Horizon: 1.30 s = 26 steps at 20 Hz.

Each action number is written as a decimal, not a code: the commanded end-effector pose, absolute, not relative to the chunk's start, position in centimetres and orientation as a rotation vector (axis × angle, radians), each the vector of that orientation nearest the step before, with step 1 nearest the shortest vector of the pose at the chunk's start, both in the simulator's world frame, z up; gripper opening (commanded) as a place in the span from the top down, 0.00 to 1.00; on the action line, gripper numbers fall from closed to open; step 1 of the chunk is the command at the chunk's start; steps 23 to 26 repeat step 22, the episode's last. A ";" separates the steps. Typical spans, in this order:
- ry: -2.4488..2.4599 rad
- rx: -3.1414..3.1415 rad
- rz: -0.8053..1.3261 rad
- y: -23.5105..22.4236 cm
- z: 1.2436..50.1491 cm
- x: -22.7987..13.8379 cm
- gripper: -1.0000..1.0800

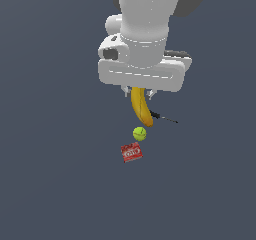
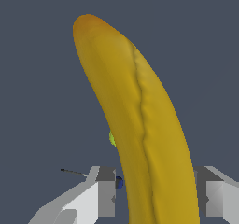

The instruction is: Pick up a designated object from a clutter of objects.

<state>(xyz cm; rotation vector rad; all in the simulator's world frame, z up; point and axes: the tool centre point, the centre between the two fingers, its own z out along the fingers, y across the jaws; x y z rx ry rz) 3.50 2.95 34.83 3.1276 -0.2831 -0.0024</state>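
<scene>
My pincer (image 1: pixel 136 91) is clenched on the banana (image 1: pixel 141 108), which hangs from it above the tennis ball (image 1: pixel 139 133) and red box (image 1: pixel 132 152), both toward six o'clock in the exterior view. I judge a slow, straight lift best, squeeze unchanged. The wrist view shows my fingers (image 2: pixel 106 190) flanking the fruit; the exterior view alone shows the box.

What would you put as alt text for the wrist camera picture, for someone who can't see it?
A large curved yellow banana fills the middle of the wrist view, standing between the two grey fingers of the gripper, over a plain dark grey surface. Behind it peek a sliver of the yellow-green tennis ball and the thin dark screwdriver.
</scene>
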 end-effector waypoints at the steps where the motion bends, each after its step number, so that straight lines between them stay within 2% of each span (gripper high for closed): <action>1: -0.283 3.128 0.000 3.5 36.3 4.5 1.00; 13: -0.282 3.129 0.000 5.0 40.0 7.3 1.00; 26: -0.282 3.129 0.000 5.2 40.4 7.7 1.00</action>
